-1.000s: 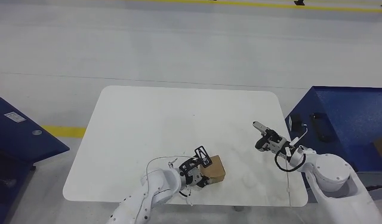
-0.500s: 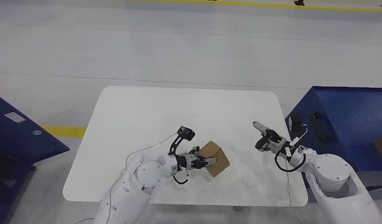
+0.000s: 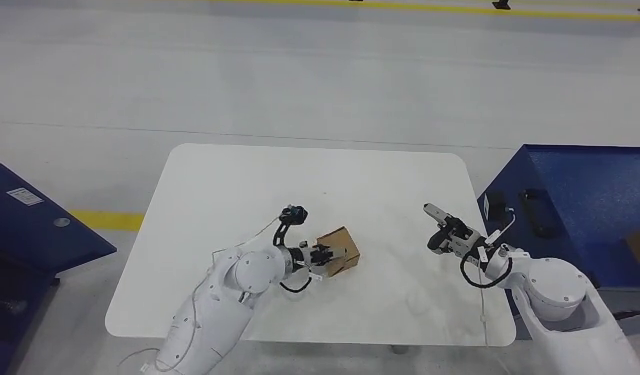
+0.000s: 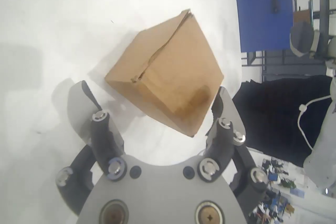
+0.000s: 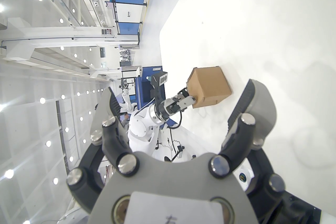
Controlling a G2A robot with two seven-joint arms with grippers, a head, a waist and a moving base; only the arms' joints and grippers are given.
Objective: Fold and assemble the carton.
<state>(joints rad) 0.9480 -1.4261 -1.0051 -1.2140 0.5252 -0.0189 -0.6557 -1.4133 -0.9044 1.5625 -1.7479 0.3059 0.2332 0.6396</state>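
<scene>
Carton [image 3: 340, 250] moved inward with left end effector [image 3: 321, 256]; wrist view reveals its seam [image 4: 157, 51].

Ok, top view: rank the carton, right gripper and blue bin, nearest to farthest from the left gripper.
1. Carton, right in front of the left gripper.
2. Right gripper, over the right side of the table.
3. Blue bin, beyond the table's right edge.

A brown carton [image 5: 210, 89] is seen on the white tabletop [image 5: 249, 12]. The left gripper [image 5: 187, 99] is set against one end of it. The right gripper [image 5: 179, 90] is held well apart from the carton, its jaws spread wide.
</scene>
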